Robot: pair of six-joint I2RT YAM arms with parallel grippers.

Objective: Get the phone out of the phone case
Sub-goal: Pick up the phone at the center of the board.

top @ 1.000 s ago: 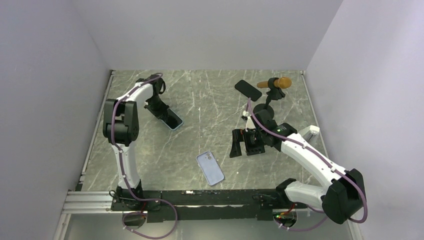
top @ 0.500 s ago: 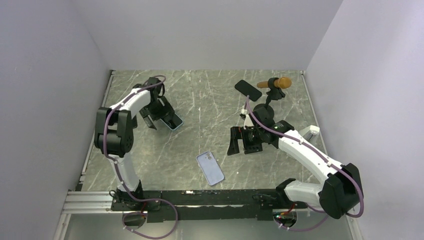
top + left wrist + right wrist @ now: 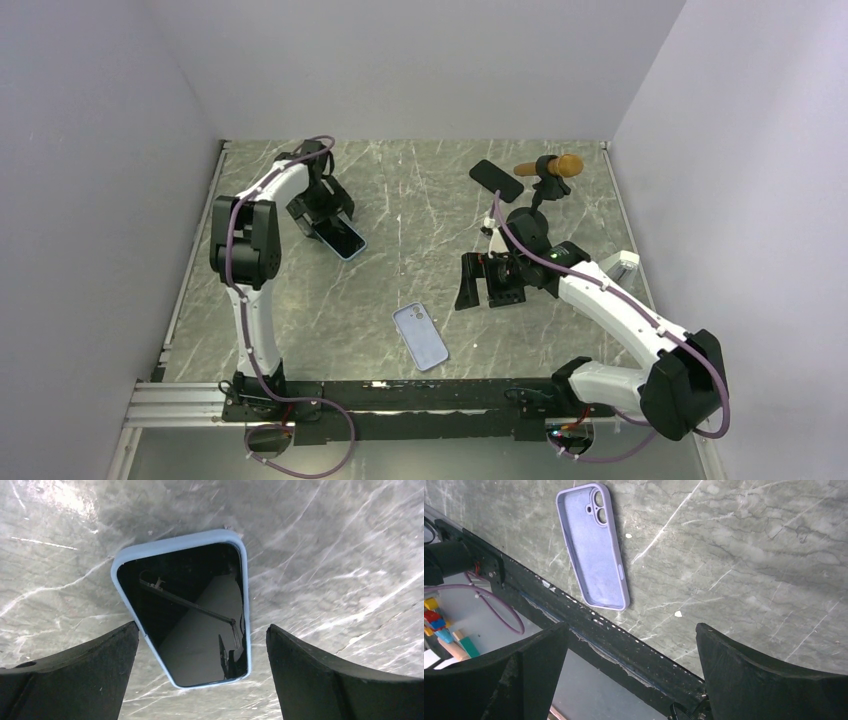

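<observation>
The phone (image 3: 192,625) lies screen up on the marble table, seated in a light blue phone case (image 3: 170,544). From above the cased phone (image 3: 346,241) sits at the left of the table. My left gripper (image 3: 202,627) (image 3: 322,210) hangs open just over it, a finger to each side of the near end and neither touching. My right gripper (image 3: 489,289) (image 3: 631,626) is open and holds nothing. It hovers right of centre above the table. An empty lilac case (image 3: 593,547) (image 3: 420,337) lies inside up near the front middle.
A bare black slab, like a phone, (image 3: 496,180) lies at the back right beside an orange-handled tool on a black stand (image 3: 553,165). A small white object (image 3: 622,264) sits at the right edge. The black base rail (image 3: 624,647) borders the front edge.
My left gripper was shut at the cased phone a second ago; it has opened and pulled back slightly. The phone stays where it was. The right arm has barely shifted.
</observation>
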